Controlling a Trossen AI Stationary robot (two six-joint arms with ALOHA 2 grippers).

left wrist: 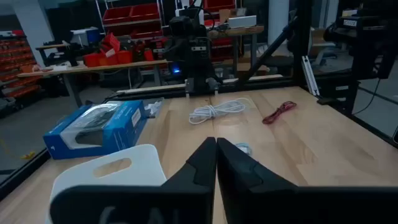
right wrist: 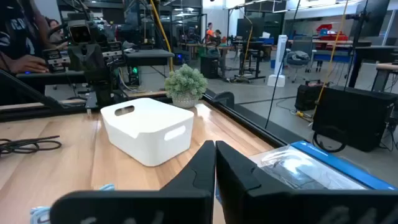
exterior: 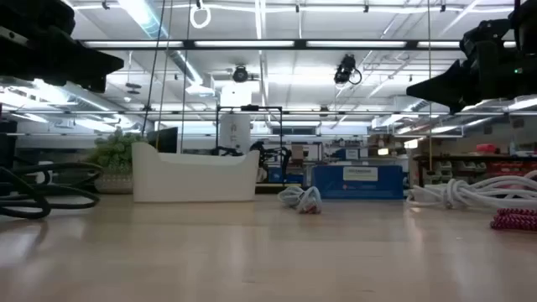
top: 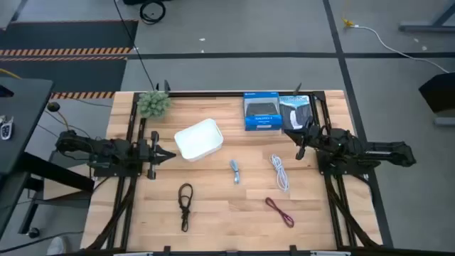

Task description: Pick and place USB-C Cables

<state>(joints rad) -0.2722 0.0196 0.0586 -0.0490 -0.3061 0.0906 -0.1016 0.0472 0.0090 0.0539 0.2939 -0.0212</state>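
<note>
The right end effector [right wrist: 215, 163] hovers closed; the white cable [top: 279, 173] lies just inboard and nearer me, running lengthwise away from it. The left end effector [top: 165, 156], also closed, sits farther off.

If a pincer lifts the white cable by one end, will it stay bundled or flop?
The white cable will probably flop: it lies in thin, loose loops, with strands trailing towards the red cable. It looks light. The bundle may partly unravel, though a tie shows.
</note>
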